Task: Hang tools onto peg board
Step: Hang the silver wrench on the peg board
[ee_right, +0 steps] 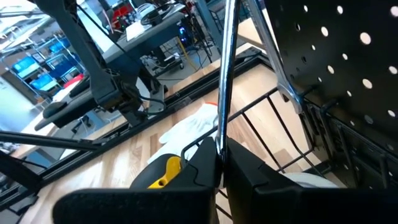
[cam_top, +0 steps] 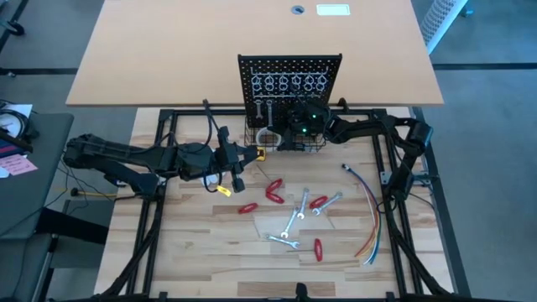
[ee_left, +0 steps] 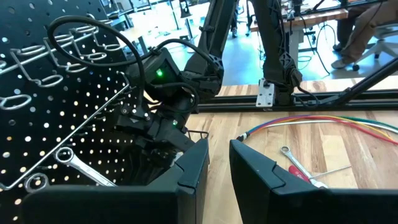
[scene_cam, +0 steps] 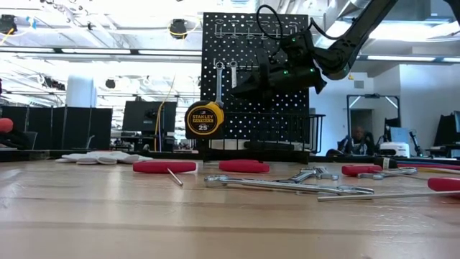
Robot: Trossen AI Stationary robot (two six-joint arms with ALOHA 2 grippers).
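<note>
Right gripper (ee_right: pixel 219 163) is up against the peg board (cam_top: pixel 289 67), pinching a slim silver wrench (ee_right: pixel 225 68) upright; left gripper (ee_left: pixel 219 165) waits nearby, fingers slightly parted

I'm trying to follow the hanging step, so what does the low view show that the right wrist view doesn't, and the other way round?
Only the low view shows the red-handled tools lying on the table. Only the right wrist view shows the right gripper shut on a wrench, with a white glove behind. Both show the peg board and its basket.
</note>
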